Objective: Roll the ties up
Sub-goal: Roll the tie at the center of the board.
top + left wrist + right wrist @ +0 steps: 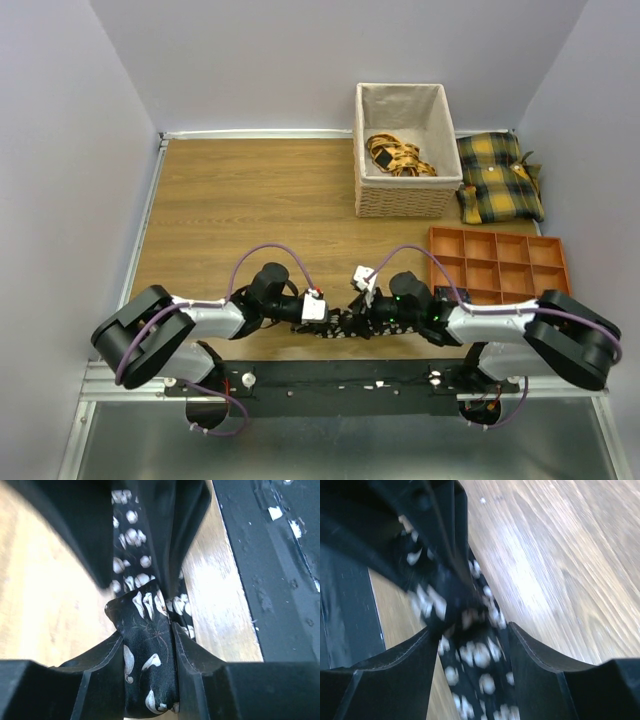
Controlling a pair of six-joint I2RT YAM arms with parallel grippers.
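At six o'clock on the table (250,200), the left gripper (147,639) clamps the tie (145,612); the right gripper (472,630) straddles it, grip unclear.

Overhead view: even, diffuse light, sharp throughout, with soft shadows on the table (230,200) near 6 o'clock. Left wrist view: the tie (150,645) is crisp at centre, blurred toward 12 o'clock; glare whitens the wood at 3 o'clock. Right wrist view: motion-blurred overall, strong glare at 2 o'clock.

Tie (476,666) lies within right gripper (474,634), perhaps pinched.
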